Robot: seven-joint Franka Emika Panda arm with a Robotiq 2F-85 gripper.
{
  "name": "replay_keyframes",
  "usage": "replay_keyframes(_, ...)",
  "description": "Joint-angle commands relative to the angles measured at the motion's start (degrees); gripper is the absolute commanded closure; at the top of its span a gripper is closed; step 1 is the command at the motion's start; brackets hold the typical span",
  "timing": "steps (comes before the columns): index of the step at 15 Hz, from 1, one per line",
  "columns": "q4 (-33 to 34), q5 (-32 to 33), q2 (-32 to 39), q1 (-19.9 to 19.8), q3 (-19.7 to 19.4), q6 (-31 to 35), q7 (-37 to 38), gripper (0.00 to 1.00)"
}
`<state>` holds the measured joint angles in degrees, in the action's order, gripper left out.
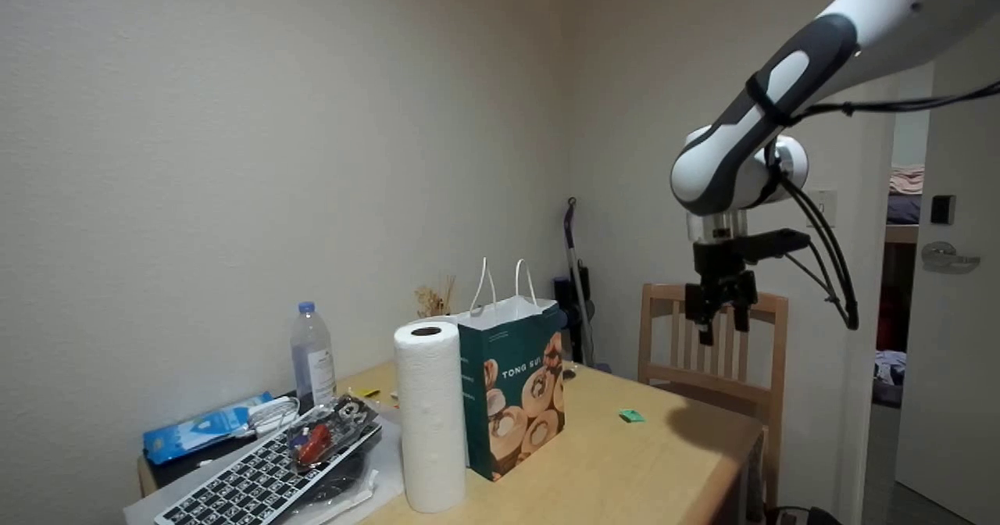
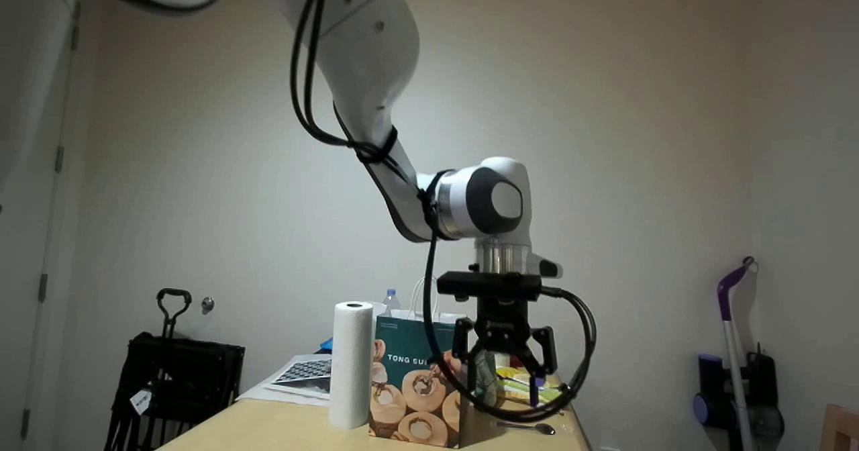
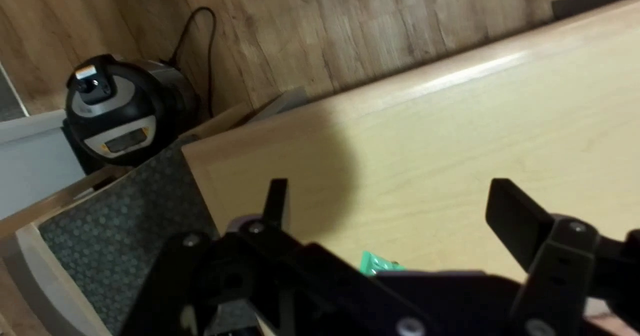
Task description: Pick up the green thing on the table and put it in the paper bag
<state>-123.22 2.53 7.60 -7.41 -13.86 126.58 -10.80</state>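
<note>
Claw [image 3: 390, 201] up there spread wide, gripping nothing, over the tabletop [image 1: 617, 470] apart from the paper bag [image 1: 512, 388], little green packet [image 1: 631, 416] lying off the bag's printed side, white paper roll [image 1: 430, 423] just beside the bag

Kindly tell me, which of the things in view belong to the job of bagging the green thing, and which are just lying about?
For the job:
gripper, open
green thing, on the table
paper bag, upright

Just lying about:
paper-towel roll
keyboard
blue-capped bottle
spoon

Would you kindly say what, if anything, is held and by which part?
Nothing: the end effector is open; the green thing lies on the table.
</note>
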Motion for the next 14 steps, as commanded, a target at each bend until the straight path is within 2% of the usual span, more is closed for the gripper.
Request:
replay_keyframes(1, 9.71, 6.54, 13.94, -1.79, 0.77, -1.89, 1.13, 0.00)
replay_keyframes(2, 12.07, 7.34, 16.65, -1.91, 0.77, -2.74, 1.97, 0.00)
replay_keyframes(3, 6.34, 5.44, 10.84, -2.39, 1.50, -0.35, 0.57, 0.00)
replay_keyframes(6, 11.30, 6.29, 17.29, -2.61, 1.59, -0.88, 0.93, 0.00)
replay_keyframes(10, 12.45, 6.33, 17.57, -2.63, 1.61, -1.65, 0.94, 0.00)
replay_keyframes(14, 18.77, 9.85, 24.02, -3.33, 3.96, -3.76, -8.51, 0.00)
